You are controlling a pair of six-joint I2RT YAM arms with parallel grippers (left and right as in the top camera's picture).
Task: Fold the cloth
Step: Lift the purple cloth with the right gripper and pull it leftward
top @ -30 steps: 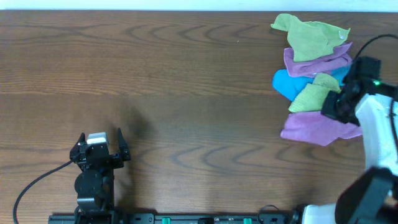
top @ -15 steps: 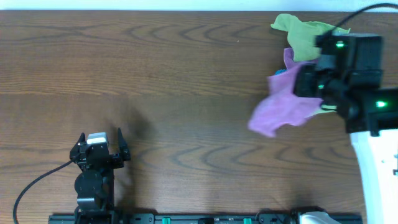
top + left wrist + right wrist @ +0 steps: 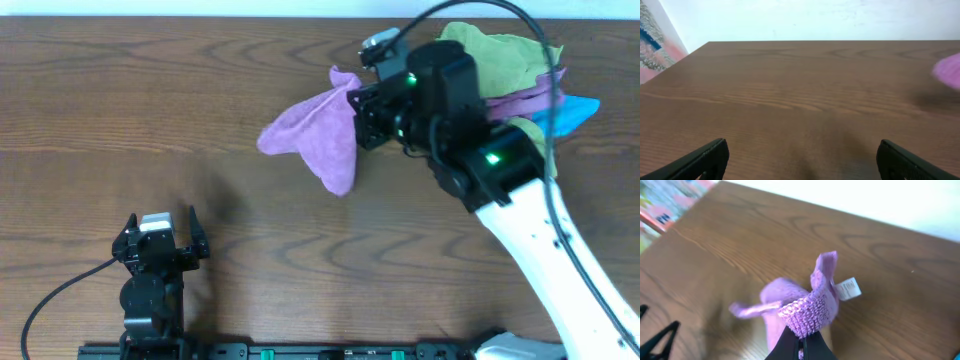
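Note:
The purple cloth (image 3: 312,138) hangs bunched from my right gripper (image 3: 358,118), above the far middle of the table. In the right wrist view the gripper (image 3: 800,339) is shut on a fold of the cloth (image 3: 807,311), and its small white tag (image 3: 849,288) sticks out to the right. My left gripper (image 3: 160,240) rests open and empty near the front left edge. In the left wrist view its fingers (image 3: 800,160) are wide apart over bare wood, and the cloth (image 3: 947,70) shows as a blur at the far right.
A pile of other cloths lies at the far right corner: green (image 3: 500,50), purple (image 3: 520,100) and blue (image 3: 572,112). The right arm (image 3: 520,220) stretches diagonally across the right side of the wooden table (image 3: 200,100).
My right gripper has lifted the purple cloth off the pile and carried it left, toward the table's far middle. The left arm has not moved.

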